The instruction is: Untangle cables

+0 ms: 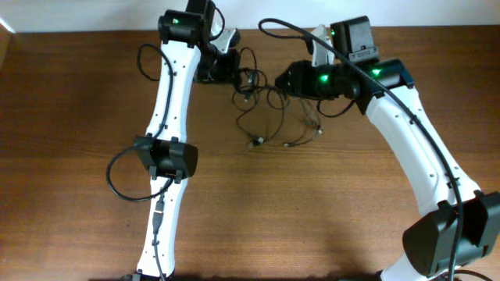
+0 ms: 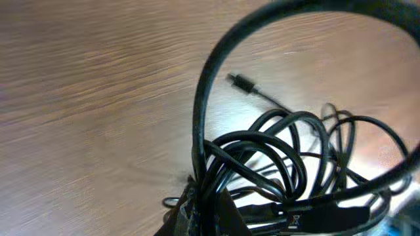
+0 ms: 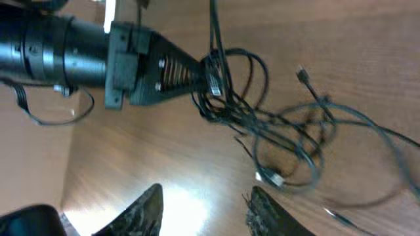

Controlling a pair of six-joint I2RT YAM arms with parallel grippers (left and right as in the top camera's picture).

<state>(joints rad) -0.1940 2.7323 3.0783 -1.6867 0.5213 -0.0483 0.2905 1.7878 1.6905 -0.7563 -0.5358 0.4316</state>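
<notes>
The cables (image 1: 266, 105) are thin black cords hanging tangled from my left gripper above the wooden table between my two arms, with small plug ends trailing toward the front. My left gripper (image 1: 241, 76) is shut on a bunch of cable strands at the tangle's left end. In the left wrist view the cables (image 2: 289, 154) loop out from the shut left gripper (image 2: 209, 196). The right wrist view shows the cables (image 3: 289, 131) pinched at their left end. My right gripper (image 3: 203, 193) stands open just short of the tangle with nothing between its fingers (image 3: 147, 210). A silver-tipped plug (image 3: 272, 177) is near the right finger.
A loop of the held cable (image 2: 203, 98) arcs across the left wrist view. A loose plug end (image 2: 241, 82) hangs above bare wood beyond the tangle. The right arm's own cable (image 1: 312, 39) curves over the table's back edge.
</notes>
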